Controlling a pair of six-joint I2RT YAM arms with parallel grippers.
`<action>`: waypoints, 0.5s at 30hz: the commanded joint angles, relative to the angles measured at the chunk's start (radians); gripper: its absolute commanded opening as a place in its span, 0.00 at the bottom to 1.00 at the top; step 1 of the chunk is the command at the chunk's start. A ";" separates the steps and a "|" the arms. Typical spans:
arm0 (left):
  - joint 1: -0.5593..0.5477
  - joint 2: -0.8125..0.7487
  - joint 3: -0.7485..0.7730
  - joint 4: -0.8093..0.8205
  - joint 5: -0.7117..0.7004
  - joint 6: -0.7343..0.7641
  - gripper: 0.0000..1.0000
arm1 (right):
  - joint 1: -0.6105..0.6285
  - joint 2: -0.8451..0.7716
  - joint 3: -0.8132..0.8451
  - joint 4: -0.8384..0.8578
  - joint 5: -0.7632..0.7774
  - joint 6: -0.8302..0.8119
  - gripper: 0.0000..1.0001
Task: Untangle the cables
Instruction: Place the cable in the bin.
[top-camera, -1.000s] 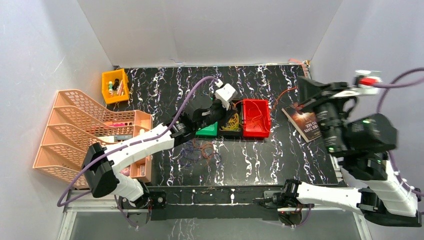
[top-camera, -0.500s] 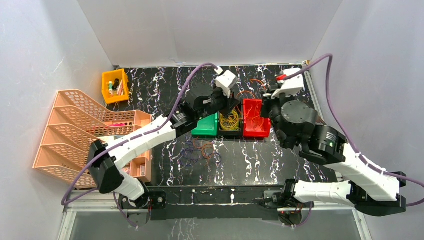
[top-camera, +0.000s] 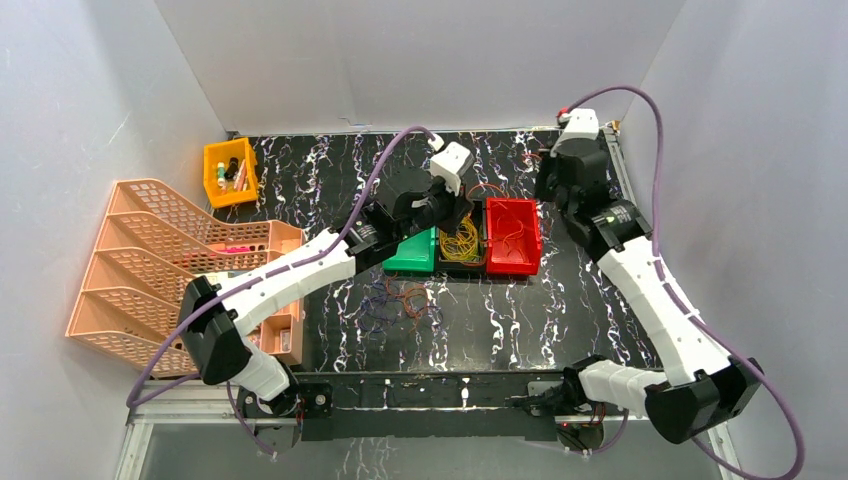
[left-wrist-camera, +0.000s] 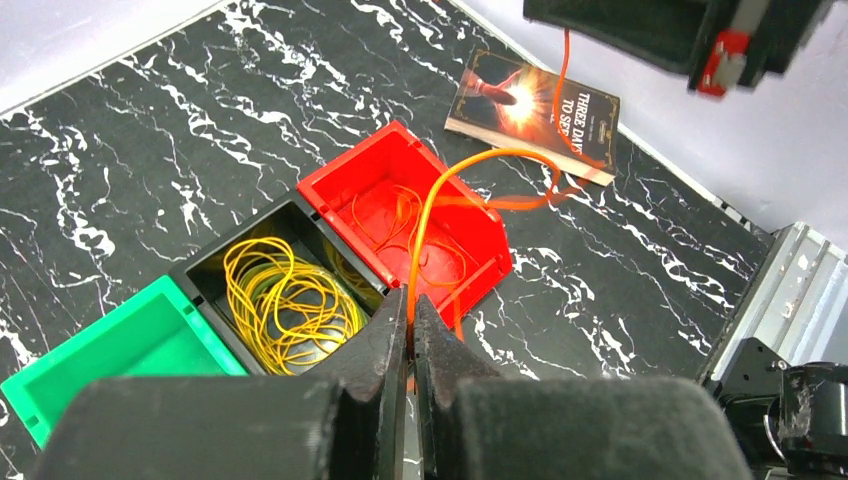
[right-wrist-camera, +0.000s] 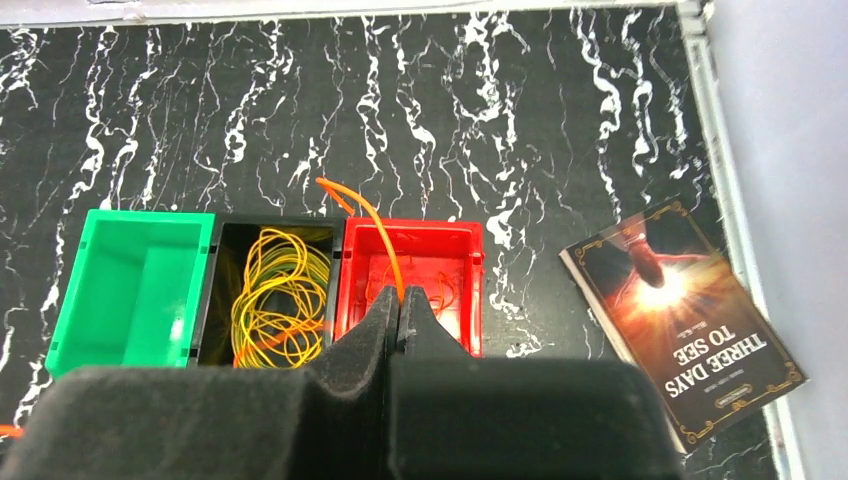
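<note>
- The left pincer (left-wrist-camera: 410, 300) is clenching a thin orange cable (left-wrist-camera: 428, 215). The strand is running out from between its closed tips toward 12 o'clock.
- The right pincer (right-wrist-camera: 400, 298) is clamping the same cable, which is rising from its shut tips toward 11 o'clock.
- Between the two grips the cable is hanging in a loose arc over the red bin (left-wrist-camera: 350, 158). From above, the right pincer is sitting at about 2 o'clock from the left one.
- More orange loops are lying in the red bin. Yellow cables (left-wrist-camera: 290, 290) are coiling in the black bin (left-wrist-camera: 200, 275) touching it at 8 o'clock.
- A mixed tangle (top-camera: 400, 300) is lying on the table at 6 o'clock from the bins, well apart from both pincers.
- I'm guessing these cables are very light, limp and a little springy, so they will be sagging and curling rather than holding a line.
- A strand this thin is likely to slip through a loose pinch or drag its neighbours along. A free stretch near an end looks the best place to hold, not the knotted middle.
</note>
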 joint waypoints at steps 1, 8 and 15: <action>0.005 -0.025 0.003 -0.028 0.010 -0.013 0.00 | -0.177 -0.030 -0.001 0.104 -0.337 0.075 0.00; 0.007 0.083 0.123 -0.033 0.082 -0.001 0.00 | -0.284 -0.052 -0.002 0.099 -0.456 0.079 0.02; 0.007 0.173 0.248 -0.029 0.143 0.012 0.00 | -0.298 -0.123 -0.019 0.063 -0.447 0.055 0.00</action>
